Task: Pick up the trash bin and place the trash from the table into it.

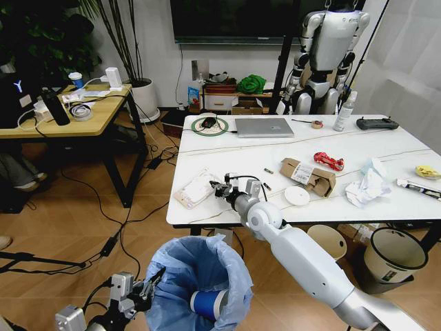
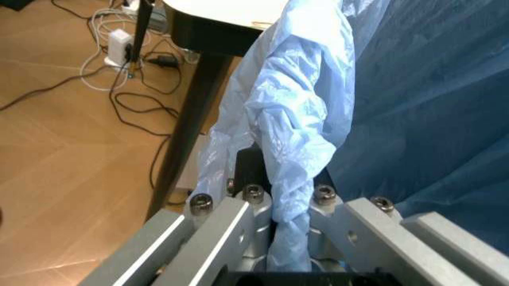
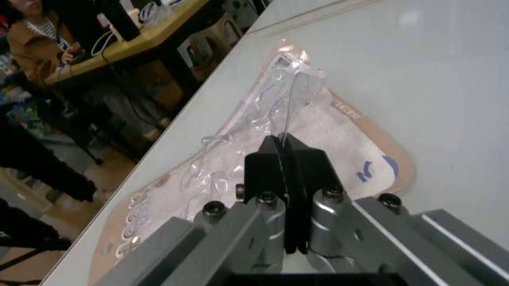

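Bin (image 1: 200, 286) lifted below table's (image 1: 386, 148) front edge, left gripper (image 2: 290, 238) clamped on liner; cup (image 1: 209, 303) inside. Right gripper (image 3: 286, 156) pinching packet (image 1: 195, 188) at front-left corner. Box (image 1: 309, 176), tissues (image 1: 366, 186), wrapper (image 1: 329, 161), lid (image 1: 297, 196), peel (image 1: 427, 172) remaining.

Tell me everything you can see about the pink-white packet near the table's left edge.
The pink-white packet is a flat pouch with a peach-pink border, a white middle and a crinkled clear plastic face. It lies on the white table near the front left corner, at an angle to the edge. The right tool is shut on a thin fold of its clear plastic. Most of it rests on the tabletop, apart from the other litter.
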Controlling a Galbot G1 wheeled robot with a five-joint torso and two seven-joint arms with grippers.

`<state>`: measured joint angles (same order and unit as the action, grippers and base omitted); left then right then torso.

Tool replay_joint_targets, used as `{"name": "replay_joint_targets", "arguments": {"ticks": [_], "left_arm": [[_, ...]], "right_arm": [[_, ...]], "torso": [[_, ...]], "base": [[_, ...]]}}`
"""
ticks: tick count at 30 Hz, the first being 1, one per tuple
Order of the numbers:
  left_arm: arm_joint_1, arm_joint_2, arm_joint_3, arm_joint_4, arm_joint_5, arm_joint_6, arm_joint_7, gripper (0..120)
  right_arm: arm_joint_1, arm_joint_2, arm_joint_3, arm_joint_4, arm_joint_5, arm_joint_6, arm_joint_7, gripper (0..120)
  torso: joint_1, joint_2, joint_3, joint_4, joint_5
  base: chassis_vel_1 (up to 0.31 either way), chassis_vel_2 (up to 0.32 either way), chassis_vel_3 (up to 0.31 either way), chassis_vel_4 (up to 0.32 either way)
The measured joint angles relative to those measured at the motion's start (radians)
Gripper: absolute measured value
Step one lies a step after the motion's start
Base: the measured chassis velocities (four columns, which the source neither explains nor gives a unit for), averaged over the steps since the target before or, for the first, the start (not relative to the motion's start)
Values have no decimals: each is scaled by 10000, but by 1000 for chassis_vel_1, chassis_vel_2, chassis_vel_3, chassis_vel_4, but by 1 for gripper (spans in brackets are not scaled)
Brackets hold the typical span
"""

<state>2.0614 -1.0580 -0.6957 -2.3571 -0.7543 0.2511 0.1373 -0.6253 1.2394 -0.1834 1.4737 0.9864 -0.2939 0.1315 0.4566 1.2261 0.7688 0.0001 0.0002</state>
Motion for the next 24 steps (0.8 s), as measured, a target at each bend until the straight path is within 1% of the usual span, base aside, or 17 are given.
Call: {"name": "replay_joint_targets", "arguments": {"ticks": [2, 5, 6, 9, 10, 13, 14, 16, 17, 20, 21, 24], "left_arm": [[-17, 15, 82, -15, -3, 3, -15, 0], [-114, 104, 253, -45, -35, 14, -67, 0], [-114, 104, 253, -45, -35, 14, -67, 0], [-304, 209, 419, -35, -96, 36, -109, 0], [-361, 246, 472, -18, -117, 41, -114, 0], [-592, 350, 675, 84, -200, 58, -159, 0], [-592, 350, 675, 84, -200, 58, -159, 0], [-690, 392, 754, 131, -260, 63, -170, 0], [-765, 427, 803, 174, -307, 70, -179, 0], [-881, 488, 858, 235, -409, 90, -186, 0], [-881, 488, 858, 235, -409, 90, -186, 0], [-939, 541, 881, 262, -505, 119, -195, 0]], "right_arm": [[-66, -250, 98, 246, 40, 44, -63, 0], [-287, -1177, 476, 1112, 236, 152, -85, 0], [-287, -1177, 476, 1112, 236, 152, -85, 0], [-428, -1985, 892, 1925, 480, 237, -86, 0], [-480, -2207, 1018, 2209, 552, 285, -102, 0], [-830, -3111, 1746, 3294, 767, 564, -252, 0], [-830, -3111, 1746, 3294, 767, 564, -252, 0], [-1127, -3468, 2106, 3808, 854, 680, -371, 0], [-1414, -3780, 2413, 4247, 931, 765, -482, 0], [-1944, -4418, 2855, 5346, 1085, 949, -792, 0], [-1944, -4418, 2855, 5346, 1085, 949, -792, 0], [-2329, -5007, 3144, 6538, 1386, 1146, -1097, 0]], "torso": [[0, 0, 0, 2, 2], [0, 0, 0, -1, 2], [0, 0, 0, -1, 2], [0, 0, 0, -8, -2], [0, 0, 0, -5, 4], [0, 0, 0, -2, -2], [0, 0, 0, -2, -2], [0, 0, 0, -3, 3], [0, 0, 0, -3, 2], [0, 0, -1, -3, 2], [0, 0, -1, -3, 2], [0, 0, -1, -3, 1]], "base": [[0, 0, 0, 0], [0, 0, 0, 0], [0, 0, 0, 0], [0, 0, 0, 0], [0, 0, 0, 0], [0, 0, 0, 0], [0, 0, 0, 0], [0, 0, 0, 0], [0, 0, 0, 0], [0, 0, 0, 0], [0, 0, 0, 0], [0, 0, 0, 0]]}}
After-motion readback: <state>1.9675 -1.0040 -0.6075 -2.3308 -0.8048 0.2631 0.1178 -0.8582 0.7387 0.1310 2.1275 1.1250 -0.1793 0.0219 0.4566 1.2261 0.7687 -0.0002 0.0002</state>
